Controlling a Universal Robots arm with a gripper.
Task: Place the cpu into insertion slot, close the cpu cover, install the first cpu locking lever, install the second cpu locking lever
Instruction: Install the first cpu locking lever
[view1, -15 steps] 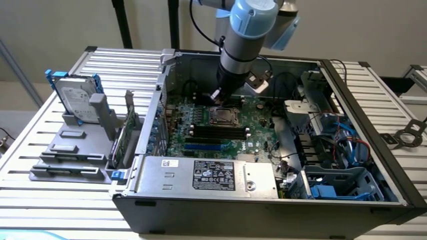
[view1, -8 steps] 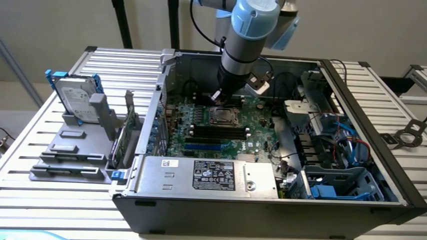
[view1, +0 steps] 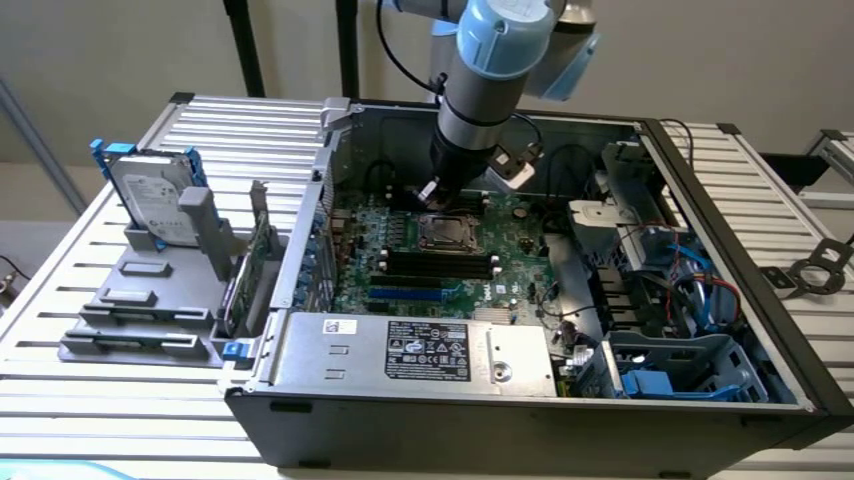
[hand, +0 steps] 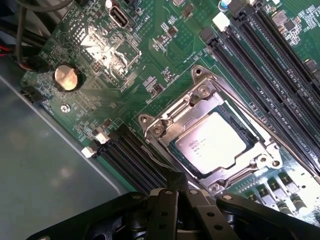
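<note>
Closest to my wrist camera is the gripper (hand: 175, 200), its dark linkage converging to a point, so I read the fingers as closed on nothing; the tip hangs just at the edge of the insertion slot (hand: 155, 131). In that socket I see the cpu (hand: 210, 145), silvery top up, lying flat and square inside. The cpu cover (hand: 187, 115) is down over it, its window framing the chip. A thin locking lever (hand: 280, 145) runs along the side facing the long black memory slots (hand: 265, 70); whether it is hooked I cannot tell. A second bank of black slots (hand: 127, 157) sits just beside the socket, and a coin battery (hand: 66, 78) lies well apart on the green motherboard (hand: 165, 60).

From the exterior view, the arm (view1: 487, 80) reaches down into the open computer case (view1: 534, 420), with the gripper (view1: 430, 192) just above the socket (view1: 443, 232) on its far side. A grey power supply (view1: 414, 350) sits at the case's near edge. On the slatted bench (view1: 120, 400), at the exterior view's left, a hard drive (view1: 150, 195) stands upright in a grey holder (view1: 147, 300).
</note>
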